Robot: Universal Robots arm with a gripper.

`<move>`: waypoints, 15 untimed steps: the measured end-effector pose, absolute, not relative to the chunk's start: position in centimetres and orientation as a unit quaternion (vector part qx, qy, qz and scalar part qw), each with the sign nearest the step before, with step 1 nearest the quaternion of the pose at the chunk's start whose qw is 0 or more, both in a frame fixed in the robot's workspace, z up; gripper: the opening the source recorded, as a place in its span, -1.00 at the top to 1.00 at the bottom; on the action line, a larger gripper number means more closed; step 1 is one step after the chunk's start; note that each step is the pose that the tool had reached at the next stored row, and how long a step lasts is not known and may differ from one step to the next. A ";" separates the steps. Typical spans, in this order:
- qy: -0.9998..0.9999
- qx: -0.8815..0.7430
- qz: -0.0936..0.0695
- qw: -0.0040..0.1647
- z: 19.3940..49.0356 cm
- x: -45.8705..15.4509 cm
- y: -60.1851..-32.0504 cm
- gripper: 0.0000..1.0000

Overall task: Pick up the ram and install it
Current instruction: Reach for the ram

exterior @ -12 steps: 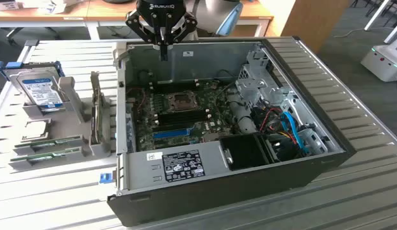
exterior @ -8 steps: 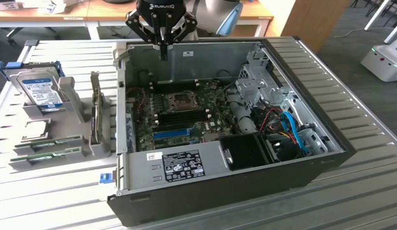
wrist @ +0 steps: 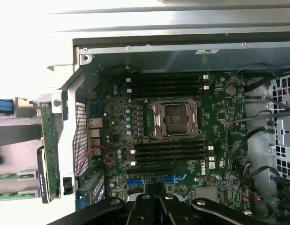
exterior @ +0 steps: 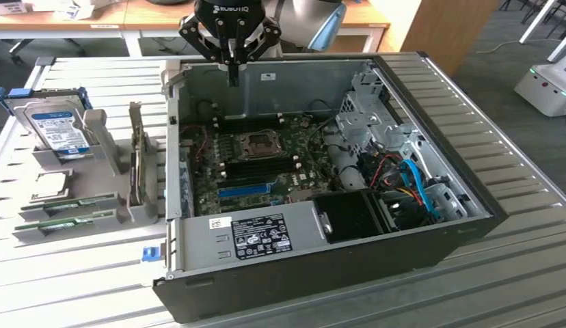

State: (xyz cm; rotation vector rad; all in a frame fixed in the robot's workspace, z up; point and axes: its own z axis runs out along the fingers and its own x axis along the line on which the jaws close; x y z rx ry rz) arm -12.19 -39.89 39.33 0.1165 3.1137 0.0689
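Gripper [exterior: 233, 82] hangs over far edge of open PC case [exterior: 292, 287]. Fingers [exterior: 232, 68] pinched shut, tips together, nothing between them.

Ram [exterior: 72, 203] not in hand. Sits in grey rack [exterior: 46, 236] outside the case, well off to the exterior view's left of the fingers and nearer the camera. 2 green sticks there, 1 just beside the other; I mark the farther 1. Hard drive [exterior: 59, 130] stands in same rack, farther from the exterior camera than the ram. Tall upright card [exterior: 137, 160] stands nearer the fingers than the ram, just outside the case wall.

Under the fingers: mobo [exterior: 301, 171] w/ 2 banks of black DIMM slots [wrist: 168, 150], 1 bank each side of CPU socket [wrist: 175, 117]. All slots look empty. Blue slot [exterior: 242, 190] lies beyond the socket from the fingers.

Risks, my read:
- Fingers shut: coming down on ram like this would shove it, not take it.
- 2 sticks close together: a wide grab could catch both or tip the neighbour.
- Case wall and upright card stand between fingers and rack: a low sideways pass would clip them.
- Thin board: off-centre pinch lets it tilt, then it misses the slot.
- Blue slot is similar in length: wrong-slot risk.
- Can't tell if slot end clips are open; pressing against closed clips could bend the stick.
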 end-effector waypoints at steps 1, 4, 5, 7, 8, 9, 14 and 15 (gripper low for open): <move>0.999 0.037 0.022 0.012 39.3 -12.2 -39.9 0.79; 0.999 0.037 0.022 0.013 39.3 -12.5 -39.9 0.79; 0.999 0.037 0.022 0.013 39.3 -12.6 -39.9 0.79; 0.999 0.037 0.022 0.012 39.3 -13.1 -39.9 0.79; 0.999 0.037 0.022 0.013 39.3 -13.3 -39.9 0.79; 0.999 0.037 0.022 0.012 39.3 -13.4 -39.9 0.79; 0.999 0.037 0.022 0.013 39.3 -14.3 -39.9 0.79; 0.999 0.037 0.022 0.013 39.3 -14.6 -39.9 0.79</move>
